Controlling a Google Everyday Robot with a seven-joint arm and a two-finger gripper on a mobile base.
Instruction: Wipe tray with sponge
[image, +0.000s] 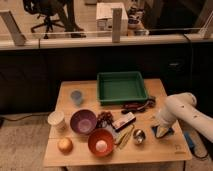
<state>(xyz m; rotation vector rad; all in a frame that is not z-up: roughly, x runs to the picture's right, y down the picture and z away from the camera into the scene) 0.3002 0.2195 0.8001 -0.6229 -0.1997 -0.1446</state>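
Your gripper (161, 128) is down at the desk (150, 153) surface on the right side, right at the sponge (167, 133), which shows as a blue patch lying flat near the desk's front right corner. From this view you cannot tell whether the gripper is spread, pressed together or pinching the sponge; the wrist covers it.

You appear to be at the pick-up step: the sponge is on the desk, not in the tray (122, 75), so no wiping looks done yet. The tray sits at the back of the desk, well apart from the sponge, with its floor bare.

The next move calls for a firm hold on the sponge, a lift off the desk, then a carry back and to the left into the tray. A dark reddish object (136, 106) lies just in front of the tray, so come in high enough to pass over it and the tray's near wall.

The white arm (186, 111) enters from the right edge, bends at a rounded elbow and points steeply down to the sponge.
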